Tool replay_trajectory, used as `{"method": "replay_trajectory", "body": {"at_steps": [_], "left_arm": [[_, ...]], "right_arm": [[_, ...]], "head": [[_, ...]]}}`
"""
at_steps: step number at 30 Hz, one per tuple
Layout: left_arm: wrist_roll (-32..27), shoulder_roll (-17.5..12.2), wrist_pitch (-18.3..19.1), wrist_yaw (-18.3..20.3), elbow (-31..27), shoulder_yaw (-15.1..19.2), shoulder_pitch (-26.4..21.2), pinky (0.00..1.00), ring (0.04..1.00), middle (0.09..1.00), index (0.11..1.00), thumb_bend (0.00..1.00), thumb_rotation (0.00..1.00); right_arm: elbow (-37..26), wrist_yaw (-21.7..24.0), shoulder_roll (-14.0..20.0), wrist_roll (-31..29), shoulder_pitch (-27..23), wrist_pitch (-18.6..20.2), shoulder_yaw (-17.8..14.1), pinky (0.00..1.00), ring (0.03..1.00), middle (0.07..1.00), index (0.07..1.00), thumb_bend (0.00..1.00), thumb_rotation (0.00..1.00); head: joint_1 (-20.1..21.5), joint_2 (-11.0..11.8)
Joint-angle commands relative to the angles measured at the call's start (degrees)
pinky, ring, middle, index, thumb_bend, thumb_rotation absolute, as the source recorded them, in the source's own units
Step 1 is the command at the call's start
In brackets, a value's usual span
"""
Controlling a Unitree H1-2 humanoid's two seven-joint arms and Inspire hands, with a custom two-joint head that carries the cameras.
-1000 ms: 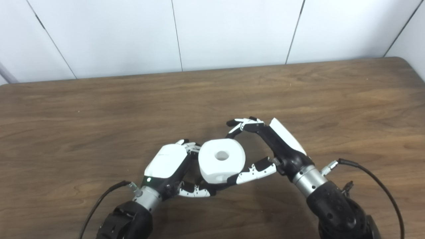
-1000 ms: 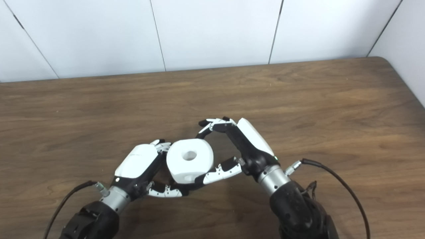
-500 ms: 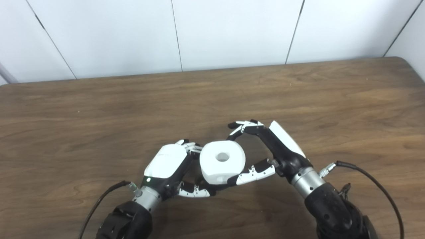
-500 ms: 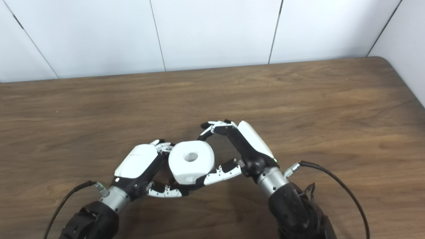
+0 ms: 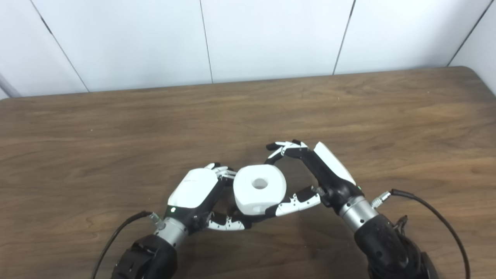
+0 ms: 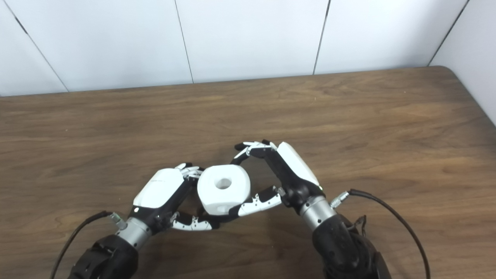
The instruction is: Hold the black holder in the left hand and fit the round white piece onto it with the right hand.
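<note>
The round white piece [image 5: 259,188] has a hole in its top and sits between my two hands, low in the middle of the table. My left hand [image 5: 195,192] is curled around its left and underside, shut on the black holder, of which only a dark bit [image 5: 248,219] shows beneath the piece. My right hand [image 5: 310,174] stands to the right. Its thumb [image 5: 296,202] lies against the piece's lower right side. Its fingers [image 5: 285,147] arch over the far right edge, one fingertip against the piece.
The brown wooden table [image 5: 116,128] runs to a white panelled wall [image 5: 271,35] at the back. Black cables trail from both wrists, one on the left [image 5: 116,236] and one on the right [image 5: 430,209]. The table's right corner [image 6: 457,71] lies close to a side wall.
My right hand and forearm have drawn slightly toward me and to the left, and its fingers have dropped a little. The white piece and my left hand have barely shifted.
</note>
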State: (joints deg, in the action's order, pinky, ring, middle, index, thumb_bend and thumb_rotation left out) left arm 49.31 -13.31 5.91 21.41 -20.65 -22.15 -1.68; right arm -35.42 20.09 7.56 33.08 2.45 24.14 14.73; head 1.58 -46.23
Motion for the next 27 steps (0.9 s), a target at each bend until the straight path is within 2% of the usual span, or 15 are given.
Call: {"method": "replay_trajectory", "body": {"at_steps": [1, 27], "left_arm": [[0.11, -0.5, 0.12, 1.24, -0.76, -0.34, -0.28, 0.95, 0.861, 0.774, 0.486, 0.52, 0.05], [0.0, -0.55, -0.53, 0.48, -0.25, -0.25, -0.59, 0.94, 0.855, 0.771, 0.486, 0.52, 0.05]], "right_arm": [[-0.67, -1.28, 0.23, -0.22, -0.56, -2.31, 0.02, 1.0, 0.9, 0.824, 0.484, 0.52, 0.13], [-0.28, -1.44, 0.5, -0.03, 0.17, -2.71, 0.22, 1.0, 0.898, 0.816, 0.483, 0.52, 0.13]], "head": [[0.02, -0.07], [0.18, -0.14]]}}
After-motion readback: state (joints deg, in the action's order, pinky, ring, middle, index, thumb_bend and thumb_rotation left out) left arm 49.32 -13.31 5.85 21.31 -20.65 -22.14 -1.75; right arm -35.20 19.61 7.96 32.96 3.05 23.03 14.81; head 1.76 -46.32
